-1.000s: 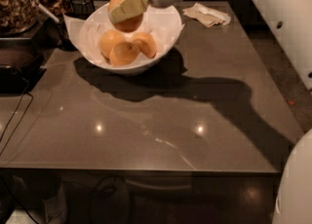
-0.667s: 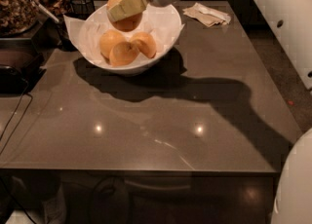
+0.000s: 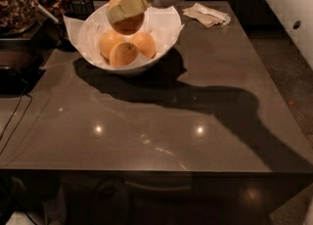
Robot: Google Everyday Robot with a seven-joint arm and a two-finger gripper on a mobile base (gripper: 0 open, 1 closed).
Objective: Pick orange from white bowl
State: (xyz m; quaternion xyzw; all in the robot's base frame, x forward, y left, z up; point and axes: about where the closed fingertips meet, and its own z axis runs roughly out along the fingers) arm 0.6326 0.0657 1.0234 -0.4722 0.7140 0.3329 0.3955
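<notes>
The white bowl (image 3: 166, 23), lined with white paper, stands at the back left of the dark table. My gripper (image 3: 125, 7) reaches in from the upper right and sits over the bowl's far side. Its yellowish fingers (image 3: 128, 5) are shut on the orange (image 3: 130, 25) and hold it just above the fruit in the bowl. The fingers cover the middle of the orange. Three other oranges (image 3: 123, 54) lie together in the bowl below it.
A crumpled paper napkin (image 3: 208, 14) lies on the table right of the bowl. Dark containers and jars (image 3: 17, 4) stand at the far left, with a black cable (image 3: 14, 116) trailing down. My arm's shadow crosses the table (image 3: 146, 136).
</notes>
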